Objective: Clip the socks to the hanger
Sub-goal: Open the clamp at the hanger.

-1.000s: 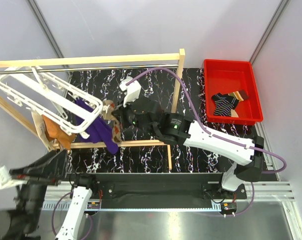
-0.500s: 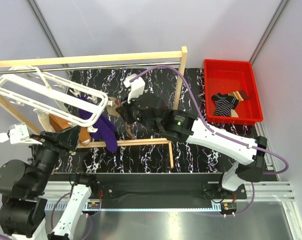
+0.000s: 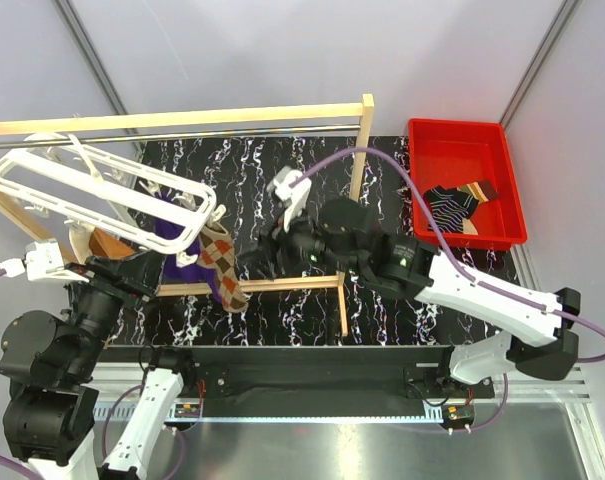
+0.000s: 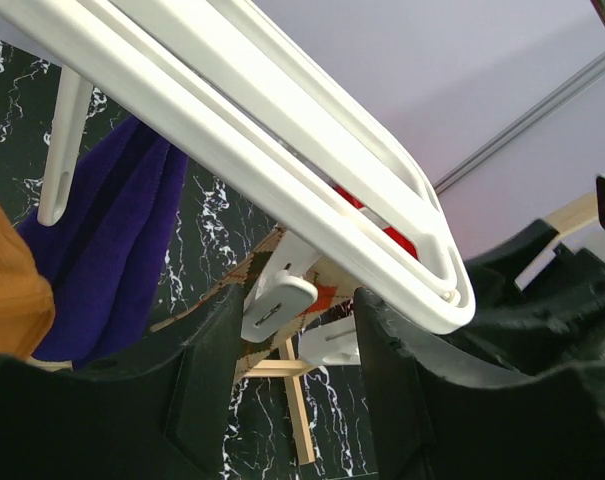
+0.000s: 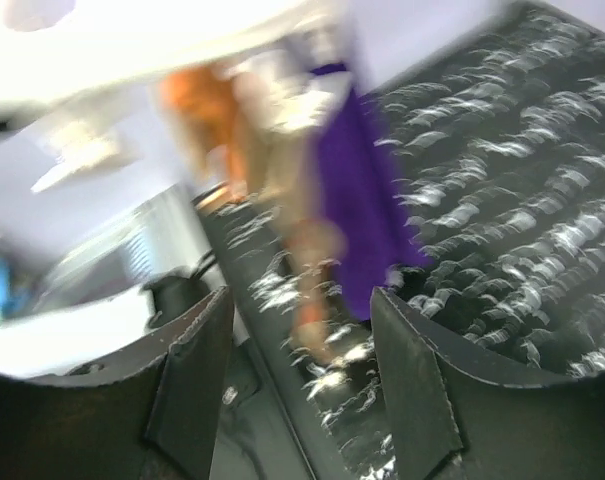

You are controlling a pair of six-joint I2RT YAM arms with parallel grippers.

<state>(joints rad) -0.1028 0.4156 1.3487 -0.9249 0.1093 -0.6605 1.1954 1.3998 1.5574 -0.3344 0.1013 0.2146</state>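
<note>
Top external view: a wooden frame with a metal rod spans from 9 to 1 o'clock. At 2 o'clock a red bin holds a striped sock. The table is black with white veins, and pale walls close the room.

The hanger, a white lattice, tilts at 10 o'clock. Its bars cross over an orange sock, a purple sock and an argyle sock hanging side by side.

The left gripper sits under its near edge, fingers part shut, with a clip dangling just above. The right gripper, at centre, is spread and holds nothing. Its wrist view is blurred.
</note>
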